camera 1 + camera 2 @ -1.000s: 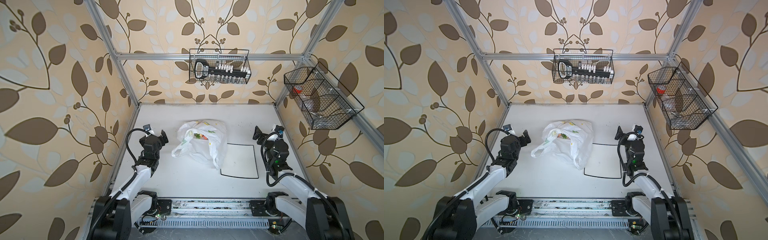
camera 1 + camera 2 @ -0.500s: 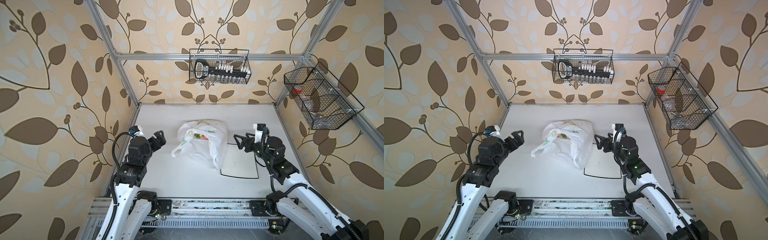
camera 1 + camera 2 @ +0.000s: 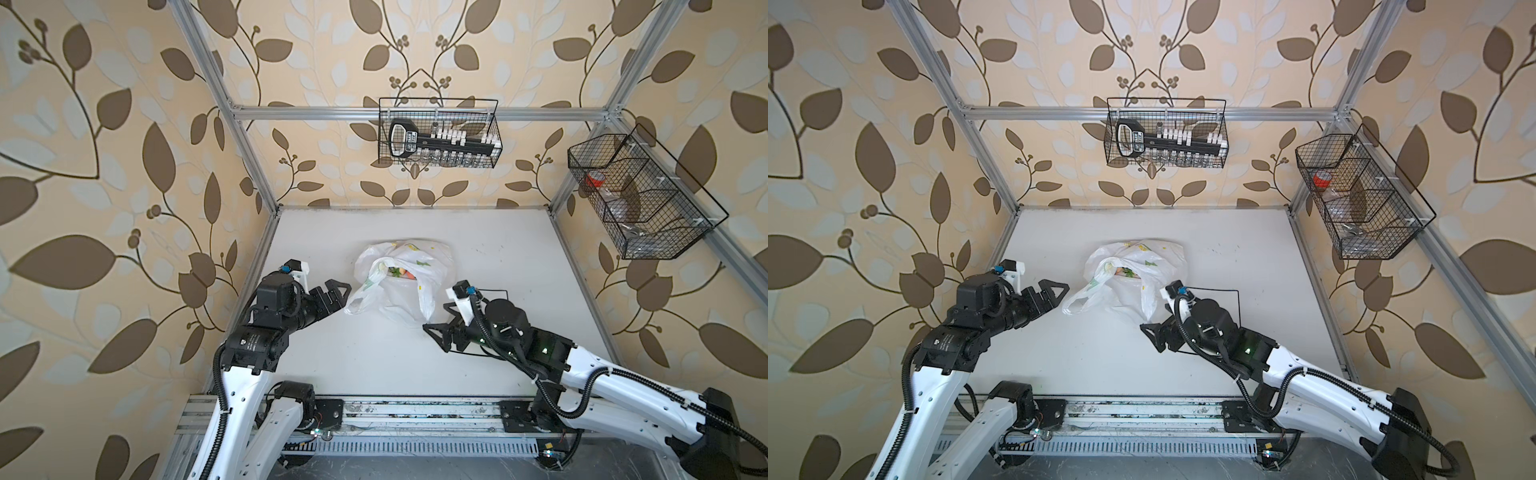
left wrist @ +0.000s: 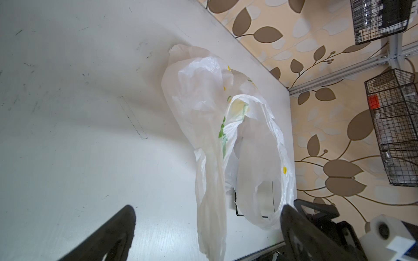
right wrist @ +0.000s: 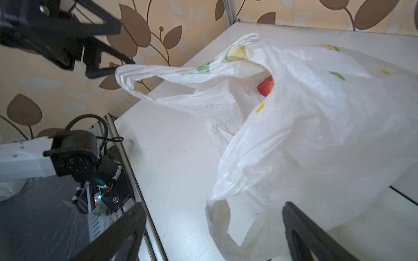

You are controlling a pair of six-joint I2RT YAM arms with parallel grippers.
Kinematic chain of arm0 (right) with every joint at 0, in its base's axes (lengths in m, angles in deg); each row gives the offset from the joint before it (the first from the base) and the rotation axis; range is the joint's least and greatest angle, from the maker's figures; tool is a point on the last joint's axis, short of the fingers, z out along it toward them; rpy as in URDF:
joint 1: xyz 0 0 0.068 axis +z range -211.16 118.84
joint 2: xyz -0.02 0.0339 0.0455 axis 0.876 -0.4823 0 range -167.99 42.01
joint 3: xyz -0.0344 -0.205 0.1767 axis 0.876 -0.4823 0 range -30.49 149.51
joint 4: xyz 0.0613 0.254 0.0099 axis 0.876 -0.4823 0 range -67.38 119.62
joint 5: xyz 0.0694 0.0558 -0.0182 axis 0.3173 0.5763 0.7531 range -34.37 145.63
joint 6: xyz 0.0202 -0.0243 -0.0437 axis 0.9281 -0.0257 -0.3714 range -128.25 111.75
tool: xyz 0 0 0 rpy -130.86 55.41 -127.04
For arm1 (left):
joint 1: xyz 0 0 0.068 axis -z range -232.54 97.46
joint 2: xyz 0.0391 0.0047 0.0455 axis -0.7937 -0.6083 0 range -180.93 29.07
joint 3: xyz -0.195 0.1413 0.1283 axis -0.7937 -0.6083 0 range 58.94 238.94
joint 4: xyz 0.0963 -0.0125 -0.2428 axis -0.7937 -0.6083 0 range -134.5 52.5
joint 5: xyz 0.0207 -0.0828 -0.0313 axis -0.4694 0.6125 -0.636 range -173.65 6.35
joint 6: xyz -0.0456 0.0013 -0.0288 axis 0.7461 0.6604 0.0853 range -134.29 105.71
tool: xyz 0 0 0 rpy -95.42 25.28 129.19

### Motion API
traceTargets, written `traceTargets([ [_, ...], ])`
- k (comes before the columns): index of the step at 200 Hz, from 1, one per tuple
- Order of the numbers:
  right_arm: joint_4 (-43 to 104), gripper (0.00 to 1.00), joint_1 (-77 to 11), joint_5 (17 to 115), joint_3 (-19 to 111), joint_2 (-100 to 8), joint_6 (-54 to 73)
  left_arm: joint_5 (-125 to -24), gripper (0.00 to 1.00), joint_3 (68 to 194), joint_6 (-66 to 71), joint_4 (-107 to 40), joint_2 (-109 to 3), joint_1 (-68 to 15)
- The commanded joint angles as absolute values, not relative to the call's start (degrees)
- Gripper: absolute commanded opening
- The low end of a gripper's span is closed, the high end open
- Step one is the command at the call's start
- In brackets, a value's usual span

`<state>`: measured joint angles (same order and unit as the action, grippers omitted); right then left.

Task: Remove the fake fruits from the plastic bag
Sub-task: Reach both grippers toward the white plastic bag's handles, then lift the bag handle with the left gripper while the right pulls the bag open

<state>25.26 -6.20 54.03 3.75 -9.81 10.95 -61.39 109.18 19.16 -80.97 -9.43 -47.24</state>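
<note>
Lettering is seen on the pale label of the black tool (image 3: 419,143) lodged in the back wire basket (image 3: 496,137), but it is too small to be read. The plastic bag (image 3: 432,266) is printed with yellow lemon slices and green leaves. In both top views it is slumped near the middle of the white table (image 3: 374,361), with its mouth turned towards the arms. The fake fruits (image 3: 401,273) are kept inside it: red, orange and green pieces are glimpsed through the mouth. A red piece (image 5: 266,87) is shown in the right wrist view (the rest are hidden by folds there). The left gripper (image 3: 341,296) is held with its jaws wide apart and nothing between them, just beside the bag's left handle loop (image 3: 356,302); whether they touch cannot be told. The right gripper (image 3: 437,321) is likewise spread wide and empty, just beside the other loop (image 3: 426,303). The black-outlined rectangle on the table (image 3: 496,290) is crossed by the right arm and partly overlapped by the bag.
</note>
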Motion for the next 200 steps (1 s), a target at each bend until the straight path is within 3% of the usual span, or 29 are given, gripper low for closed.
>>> traceTargets([
  [1, 24.9, 0.93, -2.4, 43.8, 5.8, -13.7, 8.2, -57.1, 0.99, 111.0, 18.0, -82.9, -9.4, -46.4],
  [28, 26.6, 0.80, -1.1, 40.0, 6.7, -19.6, 9.2, -59.6, 0.99, 108.9, 19.5, -81.2, -10.1, -42.5],
  [74, 30.2, 0.37, -1.0, 36.5, 6.3, -22.7, 11.3, -75.3, 0.99, 108.8, 19.9, -79.4, -16.2, -26.9],
  [110, 31.0, 0.16, -1.0, 33.9, 6.1, -21.7, 12.4, -80.4, 0.94, 107.3, 19.7, -79.3, -18.9, -24.6],
  [149, 32.7, 0.04, -1.0, 33.0, 6.1, -21.4, 12.7, -79.7, 0.77, 103.7, 18.3, -73.0, -21.1, -24.3],
  [200, 34.0, 0.00, -2.0, 33.8, 8.3, -22.2, 12.2, -76.7, 0.54, 102.2, 15.2, -68.7, -23.1, -24.1],
])
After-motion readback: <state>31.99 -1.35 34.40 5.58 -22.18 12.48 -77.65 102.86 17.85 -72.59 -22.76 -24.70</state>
